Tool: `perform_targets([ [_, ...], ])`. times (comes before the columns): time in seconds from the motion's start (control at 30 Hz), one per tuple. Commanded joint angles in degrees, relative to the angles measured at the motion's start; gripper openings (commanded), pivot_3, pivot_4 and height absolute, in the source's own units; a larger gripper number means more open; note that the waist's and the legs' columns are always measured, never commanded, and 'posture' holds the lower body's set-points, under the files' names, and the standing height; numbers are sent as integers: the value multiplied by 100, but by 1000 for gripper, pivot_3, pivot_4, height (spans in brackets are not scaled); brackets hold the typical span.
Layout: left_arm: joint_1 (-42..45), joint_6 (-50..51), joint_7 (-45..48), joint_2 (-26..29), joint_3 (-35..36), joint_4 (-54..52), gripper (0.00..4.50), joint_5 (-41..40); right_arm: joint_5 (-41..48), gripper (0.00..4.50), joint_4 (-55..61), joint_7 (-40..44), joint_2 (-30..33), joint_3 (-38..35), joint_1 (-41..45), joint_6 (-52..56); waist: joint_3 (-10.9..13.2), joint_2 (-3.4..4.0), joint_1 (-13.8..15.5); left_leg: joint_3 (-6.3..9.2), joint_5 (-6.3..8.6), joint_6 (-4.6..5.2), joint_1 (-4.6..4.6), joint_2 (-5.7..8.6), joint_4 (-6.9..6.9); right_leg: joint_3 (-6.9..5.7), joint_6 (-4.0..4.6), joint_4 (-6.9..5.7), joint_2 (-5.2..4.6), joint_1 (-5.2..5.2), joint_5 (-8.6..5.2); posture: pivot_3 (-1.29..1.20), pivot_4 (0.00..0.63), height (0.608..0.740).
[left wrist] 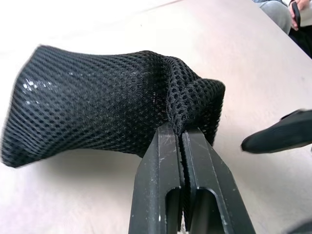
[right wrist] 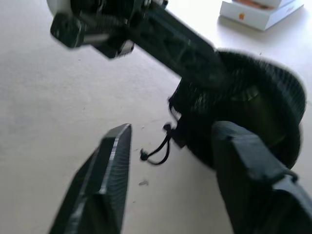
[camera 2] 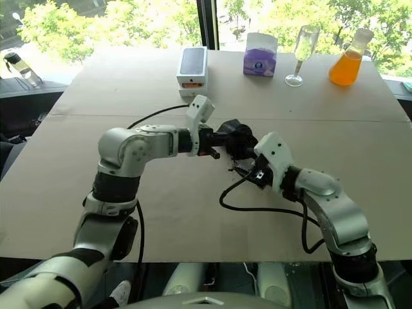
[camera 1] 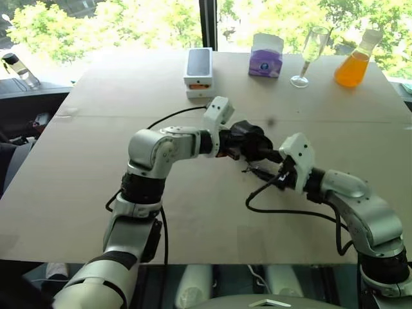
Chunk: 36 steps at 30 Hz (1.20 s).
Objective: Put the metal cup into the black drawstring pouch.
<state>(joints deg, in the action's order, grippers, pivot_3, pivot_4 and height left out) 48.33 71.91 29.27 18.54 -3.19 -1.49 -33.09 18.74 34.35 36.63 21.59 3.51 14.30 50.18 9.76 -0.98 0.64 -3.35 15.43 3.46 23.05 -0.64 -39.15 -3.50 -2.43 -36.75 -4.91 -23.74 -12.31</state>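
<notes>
Now left gripper (left wrist: 181,141) pinching pouch (left wrist: 97,102), cup inside

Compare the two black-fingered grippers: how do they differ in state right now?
The left gripper is shut, its black fingers pinching the gathered mesh of the black drawstring pouch and holding it up off the table; the right gripper stands open and holds nothing. The left one grips the pouch's fabric, while the right one sits just beside the pouch. Both meet over the middle of the beige table.

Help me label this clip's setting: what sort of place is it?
Probably an indoor test or demo room: a big plain table against a window with trees outside, set with props like a wine glass and an orange flask.
</notes>
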Motion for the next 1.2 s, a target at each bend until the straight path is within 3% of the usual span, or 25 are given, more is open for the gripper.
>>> perform_targets([
  [0.03,324,152,48,8,251,-34,0,-162,471,3153,404,-174,11,-194,-153,609,0,0,4,1,0,0,0,0,0,0,0,-1,0,0,0,0,150,737],
  [0.43,168,29,41,-211,-74,-47,0,-13,1641,3153,-350,-1206,-1419,-874,14,1514,1,0,2,8,1,1,7,0,0,-7,0,0,3,-3,-1,0,150,737],
  [0.9,75,13,-18,-290,-53,-107,0,13,1918,3153,-805,-1602,-1584,-752,80,1495,1,1,2,8,2,4,11,2,-1,-7,0,1,2,-4,0,0,150,737],
  [1.07,25,-238,351,-35,-223,-226,0,-14,1899,3153,-900,-1627,-1557,-725,67,1378,1,1,-3,7,2,4,11,2,-1,-5,0,2,2,-6,0,0,150,737],
  [1.1,57,-202,293,-50,-185,-187,567,-5,1915,3238,-894,-1631,-1545,-730,59,1372,1,1,-3,7,2,4,11,2,0,-6,0,1,3,-6,0,0,150,737],
  [1.2,199,177,257,-30,288,-99,1687,-266,1950,3238,-868,-1639,-1489,-746,7,1352,1,1,4,9,2,4,13,2,-1,-7,0,2,2,-6,0,0,150,737],
])
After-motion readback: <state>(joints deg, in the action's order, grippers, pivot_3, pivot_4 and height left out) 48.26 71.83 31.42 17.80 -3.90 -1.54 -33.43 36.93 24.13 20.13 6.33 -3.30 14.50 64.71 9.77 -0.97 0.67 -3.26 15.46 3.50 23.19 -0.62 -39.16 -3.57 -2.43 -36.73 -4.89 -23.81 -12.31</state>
